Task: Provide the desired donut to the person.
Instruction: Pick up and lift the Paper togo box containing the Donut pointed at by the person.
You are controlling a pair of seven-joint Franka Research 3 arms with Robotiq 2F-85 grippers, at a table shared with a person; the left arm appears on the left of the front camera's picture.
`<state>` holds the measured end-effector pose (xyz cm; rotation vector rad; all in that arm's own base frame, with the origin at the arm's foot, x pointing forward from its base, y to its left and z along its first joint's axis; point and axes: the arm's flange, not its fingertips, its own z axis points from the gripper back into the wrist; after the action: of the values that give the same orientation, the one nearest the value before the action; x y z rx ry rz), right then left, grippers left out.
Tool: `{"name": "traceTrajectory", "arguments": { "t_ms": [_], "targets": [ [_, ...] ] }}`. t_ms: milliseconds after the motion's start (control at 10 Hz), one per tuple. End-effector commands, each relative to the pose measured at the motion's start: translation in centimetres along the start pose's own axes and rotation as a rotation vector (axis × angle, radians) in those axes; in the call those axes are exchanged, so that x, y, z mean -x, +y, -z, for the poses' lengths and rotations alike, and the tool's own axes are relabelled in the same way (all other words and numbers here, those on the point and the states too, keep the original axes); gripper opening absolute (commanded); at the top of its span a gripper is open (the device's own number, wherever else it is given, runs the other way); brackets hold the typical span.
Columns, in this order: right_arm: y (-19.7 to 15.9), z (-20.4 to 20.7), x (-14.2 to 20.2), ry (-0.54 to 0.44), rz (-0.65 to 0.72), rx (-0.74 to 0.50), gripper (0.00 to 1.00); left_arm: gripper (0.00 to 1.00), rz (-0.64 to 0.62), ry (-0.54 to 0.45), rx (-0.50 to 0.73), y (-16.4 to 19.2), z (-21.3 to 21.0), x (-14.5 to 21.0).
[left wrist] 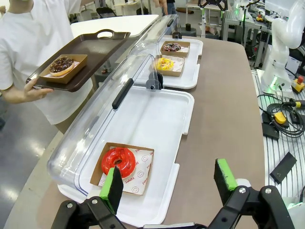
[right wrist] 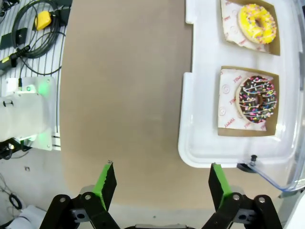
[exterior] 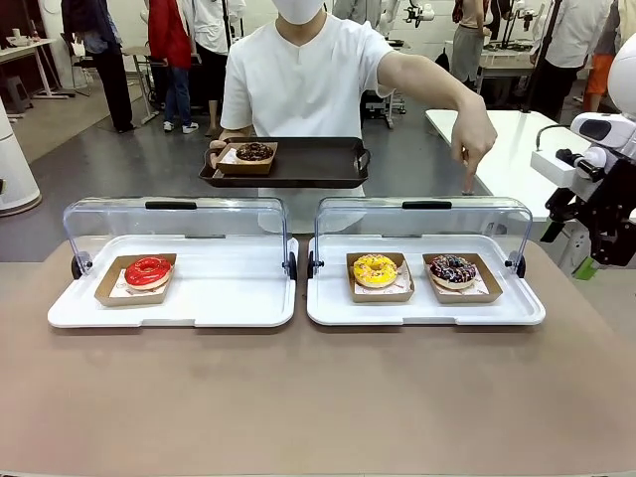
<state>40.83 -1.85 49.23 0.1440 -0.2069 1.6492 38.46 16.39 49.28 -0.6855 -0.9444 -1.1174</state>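
Across our table [exterior: 318, 397] we counted two cases [exterior: 179, 316], three donuts [exterior: 375, 269]; the person's hand [exterior: 477, 149] pointed at the sprinkled donut [exterior: 453, 269], three o'clock. Left gripper [left wrist: 169, 179] and right gripper [right wrist: 161, 180] gaped, holding nothing.

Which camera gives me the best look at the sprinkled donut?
Right wrist view: it looks straight down on the sprinkled donut, close and unblocked. Front view shows the donut smaller, at a slant. Left wrist view shows the donut tiny and far off.
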Motion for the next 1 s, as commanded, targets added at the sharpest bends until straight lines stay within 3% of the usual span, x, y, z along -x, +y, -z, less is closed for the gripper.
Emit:
{"name": "traceTrajectory", "arguments": {
  "t_ms": [0,200,500,900],
  "targets": [
    [0.0,0.0,0.0,0.0,0.0,0.0,1.0,1.0,0.004,-0.009,0.002,0.0,-0.3,0.0],
    [-1.4,3.2,-2.6,0.071,0.077,0.026,1.0,1.0,0.004,-0.009,0.002,0.0,-0.3,0.0],
    [-2.8,7.9,-3.5,0.113,0.141,0.0,1.0,1.0,0.004,-0.009,0.002,0.0,-0.3,0.0],
    [-2.8,10.4,-3.5,0.086,0.148,0.012,1.0,1.0,0.004,-0.009,0.002,0.0,-0.3,0.0]
  ]
}}
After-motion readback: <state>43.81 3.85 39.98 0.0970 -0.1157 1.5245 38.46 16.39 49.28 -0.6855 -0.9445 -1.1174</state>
